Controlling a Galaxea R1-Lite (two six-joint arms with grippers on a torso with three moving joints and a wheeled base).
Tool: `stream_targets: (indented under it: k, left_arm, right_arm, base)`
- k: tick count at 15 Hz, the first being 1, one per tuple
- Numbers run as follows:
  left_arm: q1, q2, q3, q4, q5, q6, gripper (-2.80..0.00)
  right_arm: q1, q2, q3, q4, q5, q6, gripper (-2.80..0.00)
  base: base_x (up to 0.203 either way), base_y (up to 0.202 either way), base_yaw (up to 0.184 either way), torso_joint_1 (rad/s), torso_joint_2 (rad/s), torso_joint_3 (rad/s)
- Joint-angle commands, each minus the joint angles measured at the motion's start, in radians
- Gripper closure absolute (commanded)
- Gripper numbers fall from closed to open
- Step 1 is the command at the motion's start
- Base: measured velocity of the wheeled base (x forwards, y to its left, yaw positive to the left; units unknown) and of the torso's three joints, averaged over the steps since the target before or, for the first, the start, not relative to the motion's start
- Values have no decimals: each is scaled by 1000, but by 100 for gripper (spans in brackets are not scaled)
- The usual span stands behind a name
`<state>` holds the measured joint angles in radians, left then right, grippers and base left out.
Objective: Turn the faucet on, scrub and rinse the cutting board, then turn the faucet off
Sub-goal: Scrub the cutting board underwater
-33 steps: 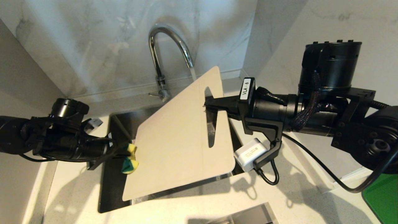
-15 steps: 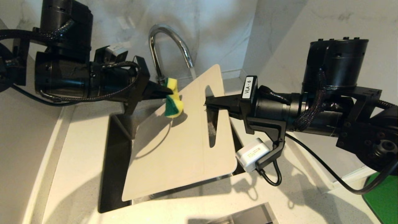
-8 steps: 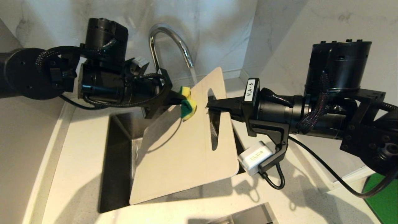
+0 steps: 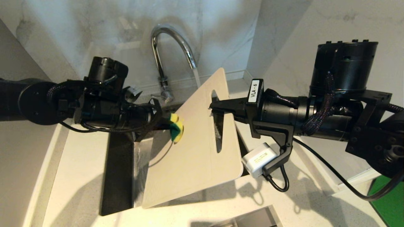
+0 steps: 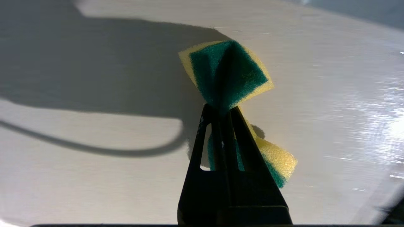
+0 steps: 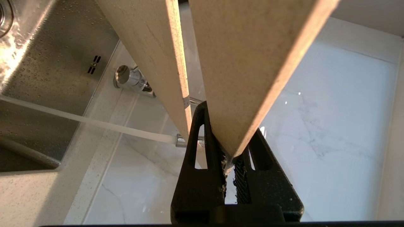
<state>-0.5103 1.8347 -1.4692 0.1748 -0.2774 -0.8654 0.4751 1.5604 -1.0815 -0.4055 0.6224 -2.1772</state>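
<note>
1. Across the lower middle of the head view, the cutting board (image 4: 195, 151) has swung steeper over the sink (image 4: 118, 176), its long axis running from lower left to upper right.
2. At centre left, the left gripper (image 4: 167, 125), clamped on the sponge (image 4: 176, 130), has slid down-left: scrubbing is underway.
3. Right of centre, the right gripper (image 4: 212, 110) pinches the slotted end.
4. Farther up, the faucet (image 4: 172, 50) runs.

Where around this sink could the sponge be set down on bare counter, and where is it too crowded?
Bare counter lies left of the sink, and a strip before it. Crowded: over the basin, where the cutting board, sponge, left gripper, right gripper meet.
</note>
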Motion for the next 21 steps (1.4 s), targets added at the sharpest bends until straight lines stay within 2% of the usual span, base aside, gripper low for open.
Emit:
stream_targets:
  k: [1, 3, 5, 7, 9, 12, 14, 18, 21]
  left_arm:
    - [37, -21, 146, -76, -2, 14, 0]
    - [84, -23, 255, -168, -22, 29, 0]
    - [162, -18, 330, -251, -60, 37, 0]
    - [220, -14, 371, -270, -87, 58, 0]
    - [263, -8, 416, -273, -95, 143, 0]
    - [311, 17, 433, -277, -101, 160, 0]
    - [326, 21, 459, -303, -126, 161, 0]
    - [321, -28, 456, -312, -137, 158, 0]
    - [291, -143, 372, -287, -173, 99, 0]
  right_arm:
    - [0, 0, 0, -3, 3, -12, 0]
    - [0, 0, 2, -3, 3, -6, 0]
    - [0, 0, 2, -3, 3, -3, 0]
    - [0, 0, 2, -3, 3, -3, 0]
    - [0, 0, 2, -3, 3, -3, 0]
    - [0, 0, 2, -3, 3, -3, 0]
    - [0, -2, 3, -4, 3, -3, 0]
    - [0, 0, 6, -4, 3, -1, 0]
    - [0, 6, 2, -4, 3, -1, 0]
  base:
    - [0, 0, 0, 0, 0, 0]
    - [0, 0, 0, 0, 0, 0]
    - [0, 0, 0, 0, 0, 0]
    - [0, 0, 0, 0, 0, 0]
    - [0, 0, 0, 0, 0, 0]
    - [0, 0, 0, 0, 0, 0]
    - [0, 0, 0, 0, 0, 0]
    - [0, 0, 0, 0, 0, 0]
    - [0, 0, 0, 0, 0, 0]
